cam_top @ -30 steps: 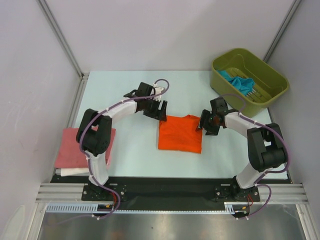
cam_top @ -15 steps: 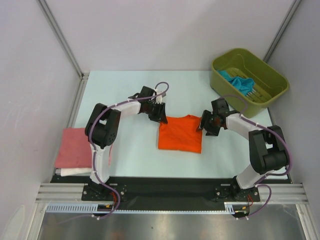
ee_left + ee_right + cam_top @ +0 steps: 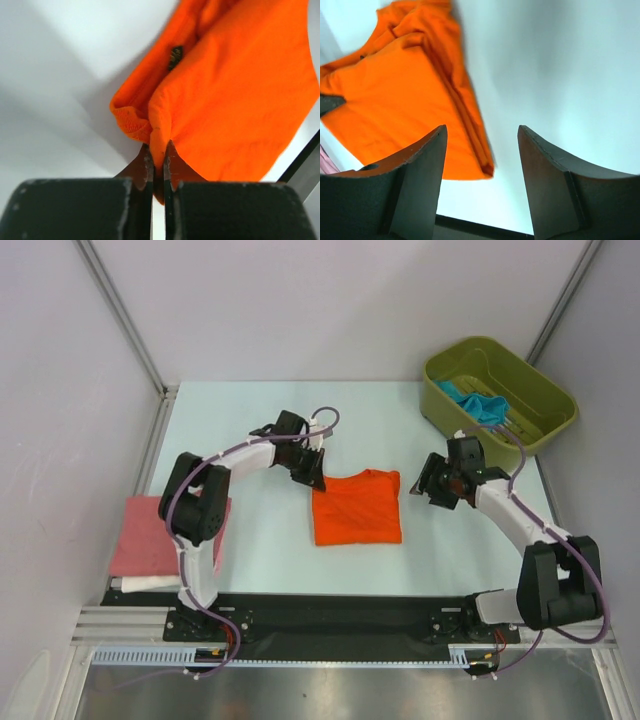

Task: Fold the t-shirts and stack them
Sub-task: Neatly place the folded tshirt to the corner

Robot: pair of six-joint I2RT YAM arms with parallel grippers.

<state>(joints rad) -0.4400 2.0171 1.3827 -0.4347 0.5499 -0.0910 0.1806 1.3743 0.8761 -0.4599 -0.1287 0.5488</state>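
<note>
Bearing an orange t-shirt (image 3: 356,508), pale table (image 3: 250,425); grey walls (image 3: 330,300).

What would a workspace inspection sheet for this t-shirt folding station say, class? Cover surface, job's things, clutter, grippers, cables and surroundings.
Surface: pale blue table, flat.
Job's things: bright orange cloth t-shirt folded at centre; folded pink cloth t-shirt atop white cloth t-shirt at left; teal-blue cloth t-shirt in olive-green plastic bin.
Clutter: nothing seen.
Grippers: left gripper shut on the orange t-shirt's far-left corner; right gripper open, empty, beside its right edge.
Cables: purple cables looped, clear of the cloth.
Surroundings: plain grey walls.
</note>
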